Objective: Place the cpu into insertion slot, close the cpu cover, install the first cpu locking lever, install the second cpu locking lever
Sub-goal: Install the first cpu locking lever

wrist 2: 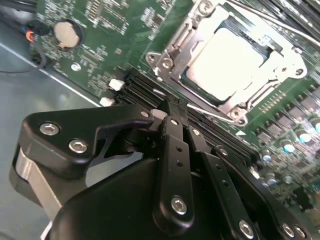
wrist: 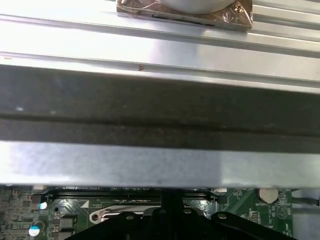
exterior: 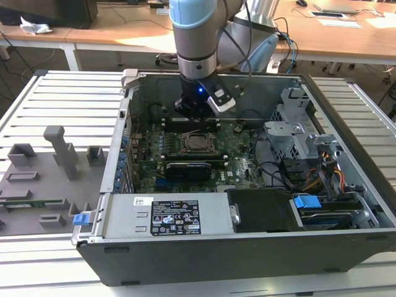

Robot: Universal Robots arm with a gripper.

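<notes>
Hovering inside the open computer case [exterior: 346,161], the gripper [exterior: 193,110] sits just beyond the far edge of the insertion slot [exterior: 199,144], near the case's far wall. In the second wrist view its black fingers [wrist 2: 175,145] are pressed together with no visible gap, tips down at a thin silver locking lever [wrist 2: 212,114] beside the socket; whether they actually pinch it, cannot tell. The cpu [wrist 2: 227,60] lies seated in the slot, silver face up, with the cpu cover [wrist 2: 172,47] closed around it on the green motherboard [wrist 2: 100,30].
</notes>
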